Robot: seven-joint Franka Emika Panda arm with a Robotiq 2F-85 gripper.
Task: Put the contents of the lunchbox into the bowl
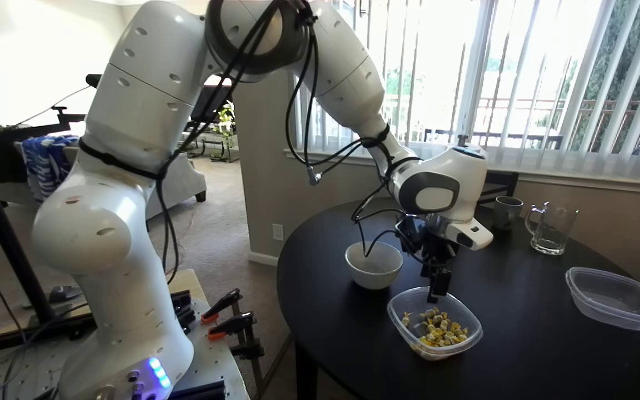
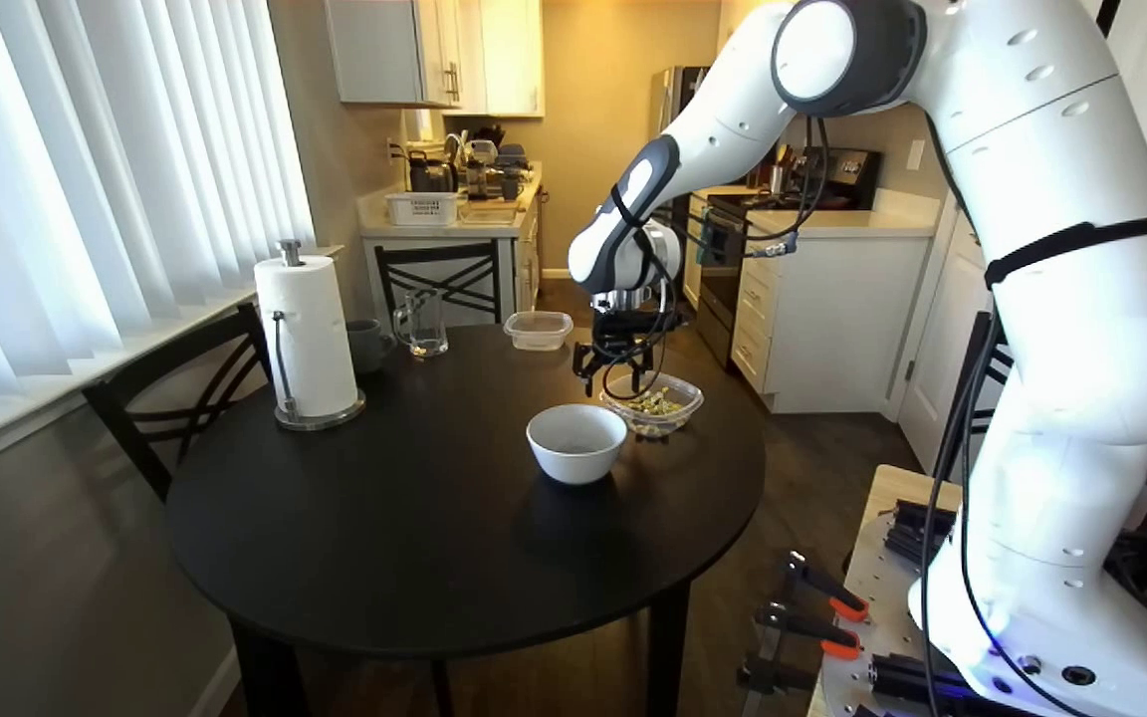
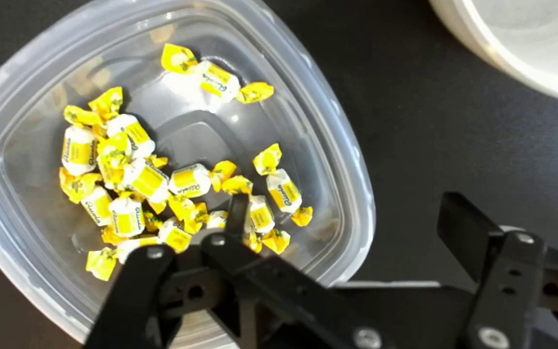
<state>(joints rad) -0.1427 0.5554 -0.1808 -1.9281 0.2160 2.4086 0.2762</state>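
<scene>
The contents are small wrapped yellow and white candies [image 3: 146, 179], which lie in the lunchbox in both exterior views [image 1: 443, 331] [image 2: 655, 402]. The lunchbox [image 3: 360, 194] is a clear rounded container standing upright on the table, also in both exterior views [image 1: 479, 334] [image 2: 695, 399]. The white bowl [image 1: 373, 275] stands beside it; it also shows in an exterior view [image 2: 576, 458] and, partly cut off, in the wrist view [image 3: 502, 54]. My gripper [image 3: 351, 220] is open and empty above the lunchbox's rim. In the wrist view one finger overlaps the candies and one the bare table. It points down in both exterior views [image 1: 435, 282] [image 2: 613, 380].
Another clear container [image 1: 617, 314] stands farther along the dark round table [image 2: 384, 558]. A glass mug [image 1: 554, 230] and a grey cup [image 1: 508, 212] stand toward the window side. A paper towel roll [image 2: 310, 344] stands near the table's edge.
</scene>
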